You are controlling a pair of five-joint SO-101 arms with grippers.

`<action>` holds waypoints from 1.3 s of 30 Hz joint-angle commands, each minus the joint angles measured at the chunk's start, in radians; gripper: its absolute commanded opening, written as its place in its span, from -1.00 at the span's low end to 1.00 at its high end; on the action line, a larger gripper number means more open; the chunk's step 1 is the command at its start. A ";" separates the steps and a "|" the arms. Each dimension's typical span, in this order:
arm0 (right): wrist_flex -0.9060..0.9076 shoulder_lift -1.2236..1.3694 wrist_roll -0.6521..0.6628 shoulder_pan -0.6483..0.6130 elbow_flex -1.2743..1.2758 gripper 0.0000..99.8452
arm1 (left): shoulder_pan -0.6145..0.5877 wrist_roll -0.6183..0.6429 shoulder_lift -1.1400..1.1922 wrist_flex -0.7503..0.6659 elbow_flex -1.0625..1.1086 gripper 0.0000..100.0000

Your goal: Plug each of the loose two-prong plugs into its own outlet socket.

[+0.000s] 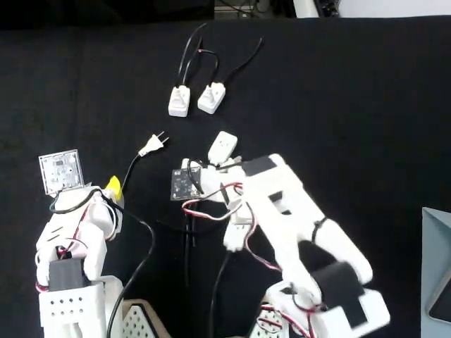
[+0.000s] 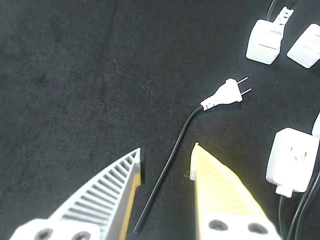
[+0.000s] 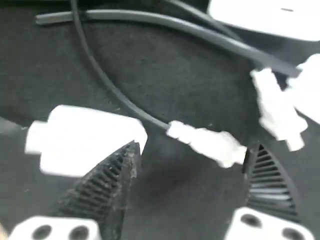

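Two plugs look seated already. One white two-prong plug (image 1: 153, 144) on a black cord lies loose on the black tabletop (image 1: 352, 105), near the white boxy outlet socket (image 1: 223, 146). The left gripper (image 2: 166, 149) hangs farther from that socket, jaws spread. The right gripper (image 3: 194, 147), beside that socket, has its jaws spread either side of a second white plug (image 3: 210, 142).

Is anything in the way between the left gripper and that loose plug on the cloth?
Nothing visible. Only bare cloth and the plug's own cord lie between the open left gripper and the loose plug.

I count at least four white outlet sockets (image 1: 179, 101) (image 1: 211, 98) (image 1: 223, 146) before me and two loose white two-prong plugs (image 1: 153, 144) (image 3: 210, 142), each trailing its own black cord (image 2: 170, 160).
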 commanded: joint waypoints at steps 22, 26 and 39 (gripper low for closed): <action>-0.130 0.051 -0.114 0.097 -0.041 -0.98 | -0.012 0.002 -0.009 0.000 -0.007 -0.66; -0.130 0.002 -0.193 0.178 -0.041 -0.98 | -0.012 0.002 -0.009 0.000 -0.007 -0.66; -0.130 -0.001 -0.486 0.416 -0.041 -0.98 | -0.008 0.002 -0.009 -0.002 -0.007 -0.66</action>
